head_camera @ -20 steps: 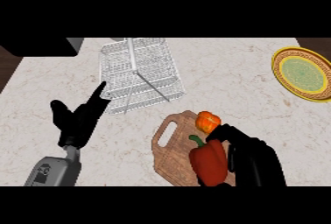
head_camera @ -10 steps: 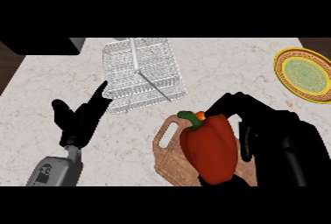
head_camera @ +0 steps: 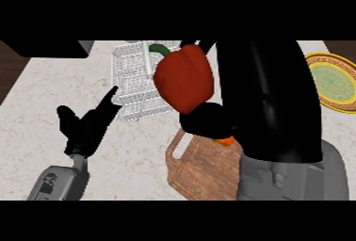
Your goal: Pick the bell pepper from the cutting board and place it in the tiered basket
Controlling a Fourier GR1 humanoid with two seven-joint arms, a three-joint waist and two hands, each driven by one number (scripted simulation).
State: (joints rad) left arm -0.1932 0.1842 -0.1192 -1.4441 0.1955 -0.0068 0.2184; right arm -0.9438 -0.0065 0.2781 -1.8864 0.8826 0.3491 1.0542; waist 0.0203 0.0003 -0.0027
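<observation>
One bell pepper (head_camera: 183, 77), clasped by the right robot hand (head_camera: 208, 120), has risen (off the cutting board (head_camera: 201, 169)).

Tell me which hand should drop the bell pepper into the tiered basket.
The right hand. Its fingers are already curled round the red bell pepper, held above the counter beside the white tiered basket. The left hand rests open at the view's left, holding nothing.

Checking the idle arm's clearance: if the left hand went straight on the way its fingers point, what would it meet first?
Probably the tiered basket: the left hand points up-right at its near left corner, though height is unclear.
</observation>
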